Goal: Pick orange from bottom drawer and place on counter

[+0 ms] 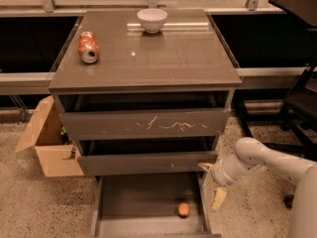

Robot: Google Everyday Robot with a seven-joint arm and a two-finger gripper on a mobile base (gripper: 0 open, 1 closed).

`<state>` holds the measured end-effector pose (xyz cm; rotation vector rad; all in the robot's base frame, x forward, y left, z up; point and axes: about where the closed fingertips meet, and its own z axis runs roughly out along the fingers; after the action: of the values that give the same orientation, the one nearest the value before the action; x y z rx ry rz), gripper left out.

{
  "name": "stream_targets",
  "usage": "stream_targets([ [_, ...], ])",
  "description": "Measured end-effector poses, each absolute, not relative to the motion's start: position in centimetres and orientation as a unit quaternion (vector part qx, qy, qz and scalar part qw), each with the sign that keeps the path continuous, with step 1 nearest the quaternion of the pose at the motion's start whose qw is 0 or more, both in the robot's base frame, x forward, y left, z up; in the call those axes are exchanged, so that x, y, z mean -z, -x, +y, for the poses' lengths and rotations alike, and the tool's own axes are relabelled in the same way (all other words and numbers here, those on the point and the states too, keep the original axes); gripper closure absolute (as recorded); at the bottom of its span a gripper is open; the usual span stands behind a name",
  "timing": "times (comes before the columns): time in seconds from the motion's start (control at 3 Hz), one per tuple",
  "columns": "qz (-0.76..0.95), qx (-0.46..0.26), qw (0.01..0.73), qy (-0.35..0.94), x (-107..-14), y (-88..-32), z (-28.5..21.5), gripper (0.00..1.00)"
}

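The orange [184, 209] lies near the front right of the bottom drawer [138, 200], which is pulled open at floor level. My gripper [212, 183] hangs just outside the drawer's right side, right of and a little above the orange. Its fingers are spread apart and hold nothing. One cream fingertip [218, 199] points down beside the drawer wall. The counter [163, 58] is the glossy grey-brown cabinet top above.
A white bowl [152, 19] and a crushed red soda can [88, 47] sit on the counter. The two upper drawers stand slightly open. An open cardboard box [47, 145] is on the floor at left. A dark chair [299, 103] stands at right.
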<state>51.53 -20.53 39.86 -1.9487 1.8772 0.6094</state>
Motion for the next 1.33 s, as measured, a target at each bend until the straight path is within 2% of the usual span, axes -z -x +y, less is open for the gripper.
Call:
stream_targets([
  [0.67, 0.662, -0.268, 0.184, 0.675, -32.5, -52.3, -18.9, 0.0],
  [1.33, 0.66, -0.273, 0.17, 0.679, -29.7, -52.2, -18.1, 0.0],
])
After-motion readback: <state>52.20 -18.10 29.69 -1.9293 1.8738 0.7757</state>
